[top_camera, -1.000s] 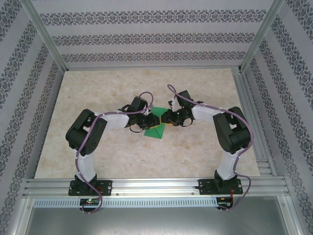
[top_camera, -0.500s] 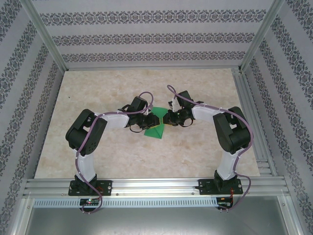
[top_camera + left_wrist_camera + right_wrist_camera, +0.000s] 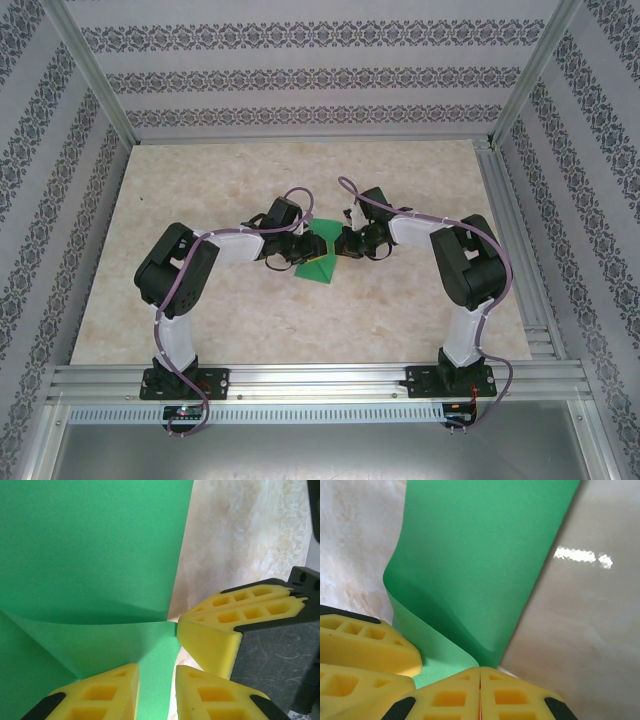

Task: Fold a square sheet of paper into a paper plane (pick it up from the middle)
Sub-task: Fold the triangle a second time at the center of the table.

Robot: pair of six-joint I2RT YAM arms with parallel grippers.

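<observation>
Green, thin square sheet of paper (image 3: pixel 318 266), partly folded, sits at the middle of the beige marble-pattern tabletop (image 3: pixel 200 180), between the tips of the two arms. Left gripper (image 3: pixel 156 675), black with yellow honeycombed fingers (image 3: pixel 105 695), is at the sheet's left side. Its jaws are slightly parted, green paper shows in the gap, and no tight pinch is seen. Right gripper (image 3: pixel 480 670) is at the sheet's right side, jaws clenched with pads touching, tips pinching the sheet's curled edge. The paper rises in a soft loop beside that pinch. A crease crosses the sheet near the left fingers.
</observation>
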